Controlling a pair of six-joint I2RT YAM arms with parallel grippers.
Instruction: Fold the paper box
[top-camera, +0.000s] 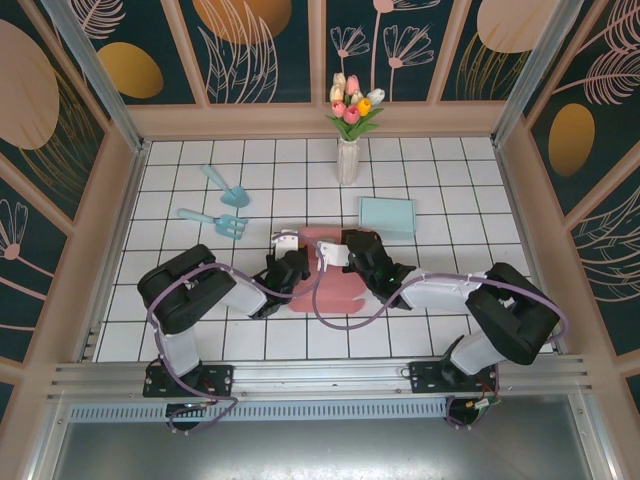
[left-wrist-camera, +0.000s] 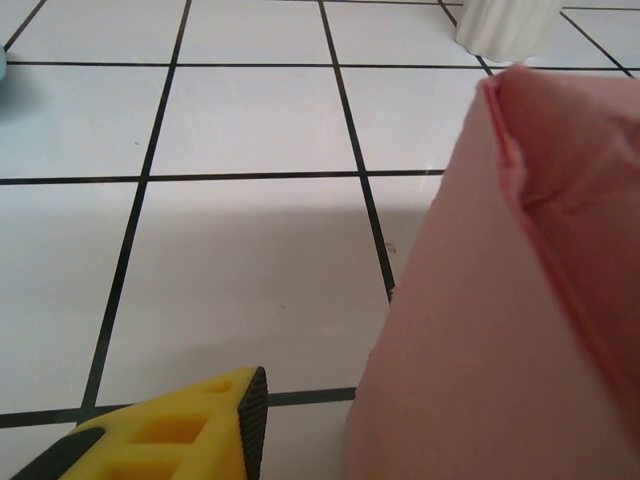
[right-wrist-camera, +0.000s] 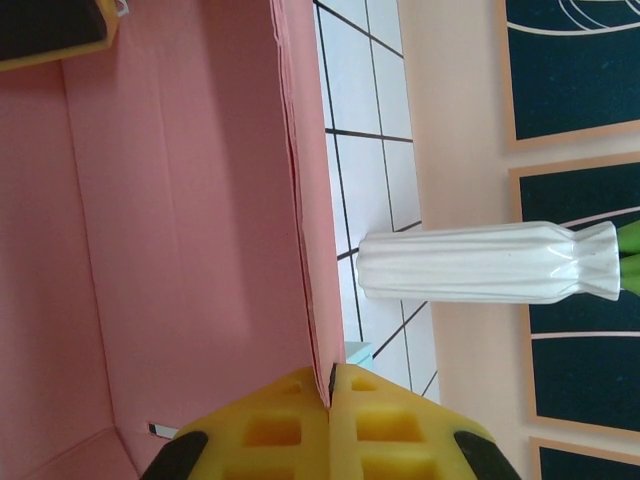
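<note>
Right jaws are closed on the rim of the box (right-wrist-camera: 180, 220); the right gripper (right-wrist-camera: 330, 395) has its two yellow fingers (right-wrist-camera: 270, 430) pressed together with the thin pink wall pinched between them, and that wall runs away from the fingertips as a raised edge, the box's pale pink inside lying to its left. Left jaws stand a little apart; in the left wrist view one yellow finger (left-wrist-camera: 190, 430) shows at the lower left, clear of the box's outer face with a strip of white tile between them, and the other finger is hidden by the paper, so the left gripper (top-camera: 296, 266) grips nothing that can be seen. Another yellow finger shows in the top left corner of the right wrist view, over the box's inside; whether it touches the paper I cannot tell.

From above, the box sits partly folded at the middle of the table (top-camera: 180, 180), between the two grippers, the left one at its left side and the right one over its far right part; both arms reach inward from their bases at the near edge. Just beyond the box to the right lies a light blue box (top-camera: 387, 214); farther back stands a white vase (top-camera: 347, 160) of tulips (top-camera: 353, 105); well to the left lie a blue trowel (top-camera: 224, 185) and a blue fork (top-camera: 215, 222).
</note>
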